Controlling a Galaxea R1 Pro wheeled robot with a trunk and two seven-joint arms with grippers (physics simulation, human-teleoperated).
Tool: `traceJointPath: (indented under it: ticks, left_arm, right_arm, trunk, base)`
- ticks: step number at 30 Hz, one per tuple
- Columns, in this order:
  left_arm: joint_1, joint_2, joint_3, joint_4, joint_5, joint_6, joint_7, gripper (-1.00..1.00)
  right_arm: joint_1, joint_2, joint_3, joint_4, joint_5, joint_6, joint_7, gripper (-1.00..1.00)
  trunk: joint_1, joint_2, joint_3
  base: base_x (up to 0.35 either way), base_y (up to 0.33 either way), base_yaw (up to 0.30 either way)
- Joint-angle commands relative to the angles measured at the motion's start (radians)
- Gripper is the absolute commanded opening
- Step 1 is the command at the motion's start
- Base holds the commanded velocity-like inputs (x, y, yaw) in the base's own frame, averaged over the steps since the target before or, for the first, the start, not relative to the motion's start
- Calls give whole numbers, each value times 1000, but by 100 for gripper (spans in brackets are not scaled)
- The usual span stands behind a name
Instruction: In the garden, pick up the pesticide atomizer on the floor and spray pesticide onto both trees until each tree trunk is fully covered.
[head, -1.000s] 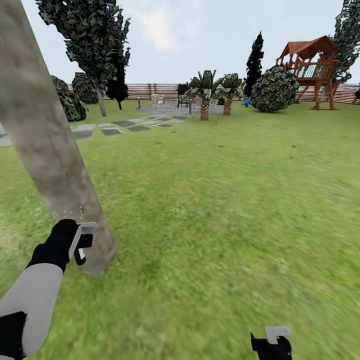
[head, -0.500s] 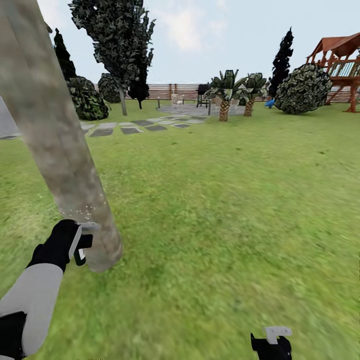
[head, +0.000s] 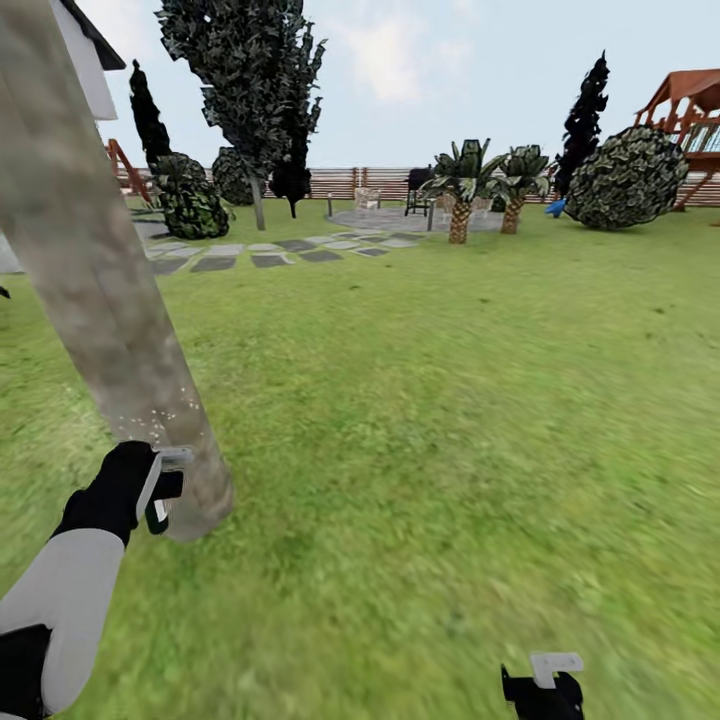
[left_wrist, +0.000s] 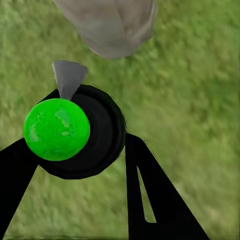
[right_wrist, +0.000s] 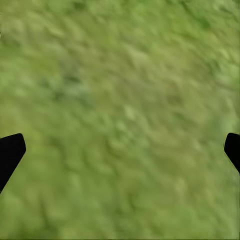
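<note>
A thick tan-grey tree trunk (head: 100, 290) leans across the left of the head view, its base on the lawn. White pesticide specks (head: 160, 415) dot the bark low down. My left gripper (head: 165, 485) sits just short of the lower trunk, shut on the pesticide atomizer (head: 158, 514). In the left wrist view the atomizer (left_wrist: 75, 132) is a black round body with a bright green top between the black fingers (left_wrist: 150, 195), its grey nozzle pointing at the trunk (left_wrist: 110, 25). A second tall tree (head: 256, 190) stands far back. My right gripper (head: 545, 685) hangs low over grass, open and empty.
Stepping stones (head: 280, 252) lead to a paved patio with two palms (head: 460, 200). Round bushes (head: 625, 180) and a red wooden playset (head: 695, 110) stand at the right, before the slatted fence (head: 350, 182). A white building corner (head: 90, 60) shows at the upper left. Open lawn stretches ahead.
The camera has turned left, so the whole garden has slid right and a white building has come into view. Both arms keep their poses, and the specks stay low on the trunk.
</note>
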Motion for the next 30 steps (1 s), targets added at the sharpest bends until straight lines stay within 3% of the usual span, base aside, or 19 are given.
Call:
traceJointPath:
  ticks: [1, 6, 15, 19, 25, 30]
  left_arm:
    - [7, 1, 2, 0, 2, 3, 3, -100]
    - [90, 11, 5, 0, 2, -3, 4, -100]
    - [100, -13, 5, 2, 5, -5, 3, -100]
    - [123, -12, 5, -8, 1, -42, 8, -100]
    - [128, -14, 3, -28, 6, -45, 8, -100]
    - [128, -35, 2, -33, 2, -45, 9, -100]
  right_arm:
    - [0, 0, 5, 0, 2, -2, -5, 100]
    - [0, 0, 5, 0, 2, -2, -5, 100]
    - [0, 1, 6, 1, 2, -2, -5, 100]
    - [0, -1, 5, 1, 3, -2, -5, 100]
    - [0, 0, 6, 2, 3, -2, -5, 100]
    - [0, 0, 6, 2, 3, -2, -5, 100]
  trunk:
    - [0, 0, -1]
    - [0, 0, -1]
    - [0, 0, -1]
    - [0, 0, -1]
    - [0, 0, -1]
    - [0, 0, -1]
  base:
    - [150, -269, 273]
    - [179, -242, 276]
    - [32, -34, 248]
    - [158, -107, 25]
    - [240, -168, 1]
    - [234, -181, 10]
